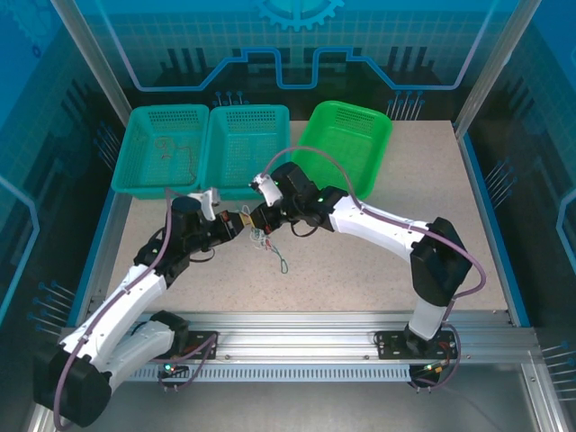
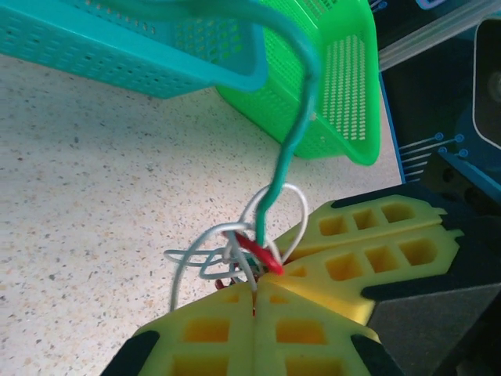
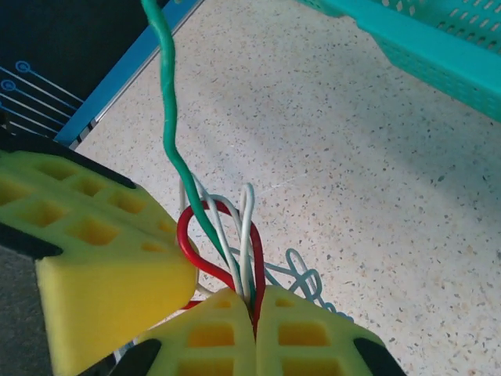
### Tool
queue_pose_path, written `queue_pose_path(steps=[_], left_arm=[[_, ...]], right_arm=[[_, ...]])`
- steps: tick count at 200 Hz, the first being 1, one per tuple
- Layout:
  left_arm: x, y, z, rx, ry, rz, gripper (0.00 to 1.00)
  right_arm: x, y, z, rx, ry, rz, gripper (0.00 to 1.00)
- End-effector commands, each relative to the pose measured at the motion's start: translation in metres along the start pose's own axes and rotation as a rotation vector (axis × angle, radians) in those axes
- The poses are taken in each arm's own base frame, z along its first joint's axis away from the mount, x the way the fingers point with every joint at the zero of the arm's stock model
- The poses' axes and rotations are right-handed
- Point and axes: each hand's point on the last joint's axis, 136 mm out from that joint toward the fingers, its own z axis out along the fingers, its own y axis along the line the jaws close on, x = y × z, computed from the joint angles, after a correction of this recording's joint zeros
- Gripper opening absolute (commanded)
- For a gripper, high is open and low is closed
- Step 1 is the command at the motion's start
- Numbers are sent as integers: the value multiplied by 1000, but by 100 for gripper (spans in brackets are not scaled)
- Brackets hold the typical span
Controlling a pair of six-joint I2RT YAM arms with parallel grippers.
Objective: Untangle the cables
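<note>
I hold the left gripper (image 2: 254, 286) and right gripper (image 3: 254, 301) both pinched on the knotted red, white and green cables (image 1: 266, 241); untangling looks barely begun.

Speckled beige tabletop (image 1: 360, 261), matte, blue trim (image 1: 493, 216) along left and right edges. Slotted aluminium rail (image 1: 297, 328) across near edge. Enclosed by translucent blue panels (image 1: 297, 36) printed with gear and circuit pattern, held in aluminium posts (image 1: 90, 67). Dark gap under back panel. Even, diffuse light; soft shadows only.
</note>
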Motion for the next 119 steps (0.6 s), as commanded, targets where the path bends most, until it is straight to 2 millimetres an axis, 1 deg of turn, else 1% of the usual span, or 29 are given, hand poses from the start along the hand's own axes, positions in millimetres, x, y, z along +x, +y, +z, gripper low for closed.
queue_pose_path(steps=[1,13,23,32,47,64,84,103,106,119], left_arm=[[-11,25,-17,-61,-51,-119,0],[-11,41,-19,-80,-55,-183,0],[-9,48,-18,-79,-52,-210,0],[-7,48,-16,-63,-45,-215,0],[-6,42,-13,-16,-36,-221,0],[-4,47,-10,-26,-35,-237,0],[-3,63,-12,-106,-45,-263,0],[-2,75,-16,-146,-57,-301,0],[-2,76,-17,-149,-59,-306,0],[-3,80,-21,-156,-69,-319,0]], right_arm=[[-18,-10,-25,-146,-117,208,0],[-25,-16,-40,-242,-183,317,0],[-30,-17,-51,-303,-219,371,0],[-29,-14,-56,-332,-221,399,0],[-27,-7,-62,-360,-221,417,0],[-31,-7,-73,-397,-266,460,0],[-40,-18,-91,-429,-339,522,0],[-45,-33,-107,-410,-386,548,0],[-37,-38,-104,-397,-376,567,0],[-34,-49,-113,-373,-397,590,0]])
